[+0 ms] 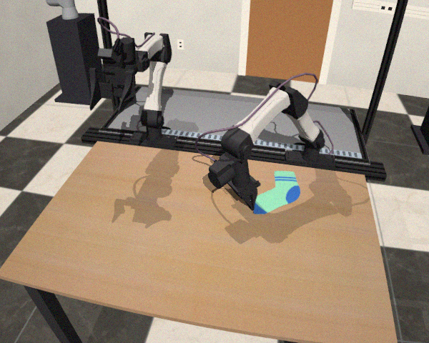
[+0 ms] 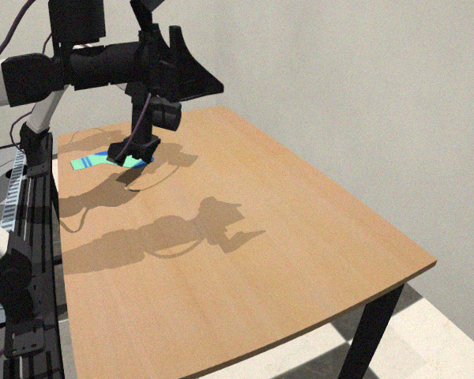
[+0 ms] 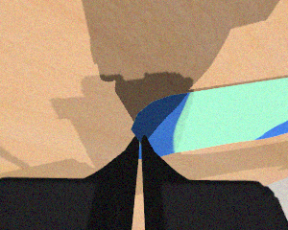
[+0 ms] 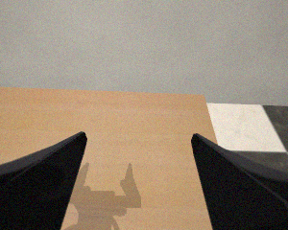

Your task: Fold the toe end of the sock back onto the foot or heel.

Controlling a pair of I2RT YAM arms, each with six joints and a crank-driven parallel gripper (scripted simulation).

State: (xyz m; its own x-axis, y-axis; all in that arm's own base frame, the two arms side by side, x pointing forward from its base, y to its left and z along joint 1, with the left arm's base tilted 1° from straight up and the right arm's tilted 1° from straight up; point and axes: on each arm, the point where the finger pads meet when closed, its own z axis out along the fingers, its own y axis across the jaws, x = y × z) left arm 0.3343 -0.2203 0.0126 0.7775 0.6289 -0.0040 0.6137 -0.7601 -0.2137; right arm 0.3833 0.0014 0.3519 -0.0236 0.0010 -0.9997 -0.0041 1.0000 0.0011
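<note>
A mint green sock (image 1: 275,198) (image 2: 93,160) (image 3: 230,115) lies flat on the table, with a blue heel (image 1: 293,194) and two blue stripes near its cuff. Its blue toe end (image 1: 259,209) (image 3: 162,126) is drawn in to a point at the fingertips. My left gripper (image 1: 253,209) (image 3: 140,138) points down and is shut on the toe end, with a sliver of blue showing between the fingers. The toe is at table height. My right gripper (image 1: 104,107) (image 4: 139,135) is wide open and empty, raised far from the sock.
The wooden table (image 1: 170,258) (image 2: 310,245) carries the arms' shadows. The cuff lies near the table edge beside the black mounting rail (image 1: 359,168). The right arm stands on the left of the top view.
</note>
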